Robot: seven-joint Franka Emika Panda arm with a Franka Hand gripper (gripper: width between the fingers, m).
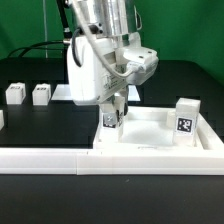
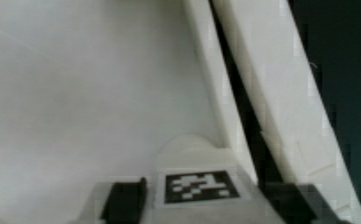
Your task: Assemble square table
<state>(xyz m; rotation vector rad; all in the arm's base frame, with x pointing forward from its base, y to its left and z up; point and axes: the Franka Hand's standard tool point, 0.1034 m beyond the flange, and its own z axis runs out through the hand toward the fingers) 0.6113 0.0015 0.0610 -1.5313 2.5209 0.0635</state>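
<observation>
White plastic leg [image 1: 110, 121], tag facing outward, is clamped between the fingers [image 1: 111, 108], which are closed onto its two sides. The wrist view shows the same pinch from above. It hangs upright, long axis vertical, directly under the fingers at the lower-left corner of the square top [image 1: 150, 128]. That top lies centre right in the exterior frame on the black desk [image 1: 30, 125]. Whether the leg's foot already touches the corner socket I cannot tell. The coming move is probably opening the fingers to release the leg at that corner. A second leg [image 1: 185, 118] stands at the top's right edge, well apart.
</observation>
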